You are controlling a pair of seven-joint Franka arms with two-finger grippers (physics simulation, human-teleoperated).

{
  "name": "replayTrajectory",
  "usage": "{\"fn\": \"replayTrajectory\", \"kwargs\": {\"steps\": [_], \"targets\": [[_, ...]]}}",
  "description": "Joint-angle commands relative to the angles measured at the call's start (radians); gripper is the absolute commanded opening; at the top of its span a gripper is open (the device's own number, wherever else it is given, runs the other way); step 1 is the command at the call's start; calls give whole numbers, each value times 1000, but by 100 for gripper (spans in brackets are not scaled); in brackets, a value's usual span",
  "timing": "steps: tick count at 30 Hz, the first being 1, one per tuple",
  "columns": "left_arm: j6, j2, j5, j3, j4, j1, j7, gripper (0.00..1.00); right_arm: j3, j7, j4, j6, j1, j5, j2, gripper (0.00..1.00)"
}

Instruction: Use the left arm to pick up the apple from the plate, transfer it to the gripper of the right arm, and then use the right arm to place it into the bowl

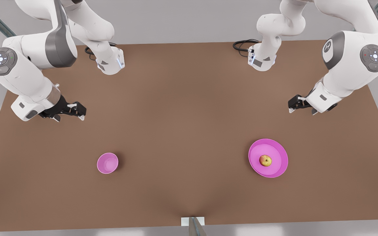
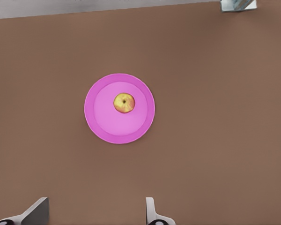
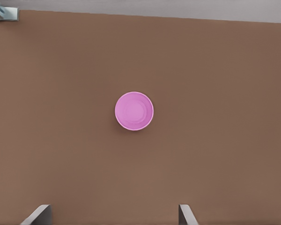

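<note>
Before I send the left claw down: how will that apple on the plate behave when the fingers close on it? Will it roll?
The apple looks round and smooth, so it could roll or squirt sideways under an off-centre pinch. The plate is shallow with a low rim, so it probably won't stop a roll. The apple seems rigid; the open left claw likely spans it.

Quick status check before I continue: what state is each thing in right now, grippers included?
apple: lying on the plate, not gripped.
plate: flat on the table, holding the apple.
bowl: upright, empty.
left gripper: open, above the table, short of the plate.
right gripper: open, waiting, short of the bowl.
</note>
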Motion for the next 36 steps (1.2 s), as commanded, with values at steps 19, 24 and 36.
{"fn": "replayTrajectory", "kwargs": {"steps": [19,24,36], "targets": [[614,463,5,4,-135,-37,35,100,-1,87,0,7,1,0,0,100],[642,519,5,12,-138,-16,35,100,-2,80,0,7,-1,0,0,100],[759,630,7,12,-128,-16,35,100,-4,66,0,7,-1,2,3,100]]}}
